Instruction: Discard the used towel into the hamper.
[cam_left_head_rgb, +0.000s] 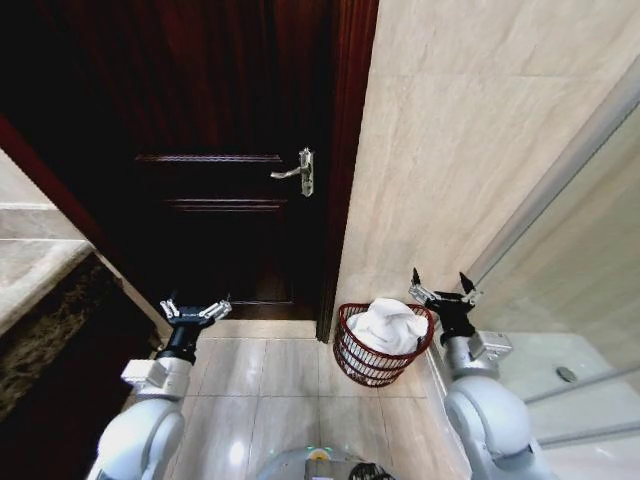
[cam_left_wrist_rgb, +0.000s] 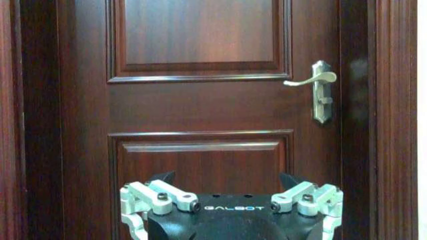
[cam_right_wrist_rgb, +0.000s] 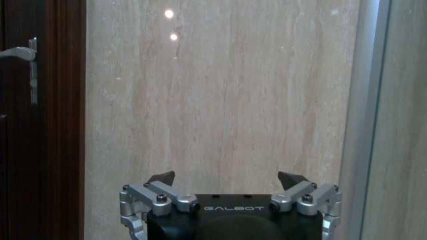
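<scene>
In the head view, the hamper (cam_left_head_rgb: 383, 345) stands on the tiled floor (cam_left_head_rgb: 260, 390) at the foot of the beige wall (cam_left_head_rgb: 470, 130), just right of the dark wooden door (cam_left_head_rgb: 230, 150). A white towel (cam_left_head_rgb: 388, 325) lies bunched inside it, rising a little above the rim. The right gripper (cam_left_head_rgb: 441, 288) hangs just beside the hamper's right edge, its fingers spread apart and holding nothing. The left gripper (cam_left_head_rgb: 196, 309) is raised over the floor before the door, well apart from the hamper, fingers likewise apart and empty.

In the left wrist view, the left gripper (cam_left_wrist_rgb: 228, 181) faces the door panels, with the metal door handle (cam_left_wrist_rgb: 317, 87) beyond; its dark fingertips stand wide.

In the right wrist view, the right gripper (cam_right_wrist_rgb: 227, 178) points at the wall, fingers open; the pale strip at one side is perhaps a glass shower frame (cam_right_wrist_rgb: 363, 100).
</scene>
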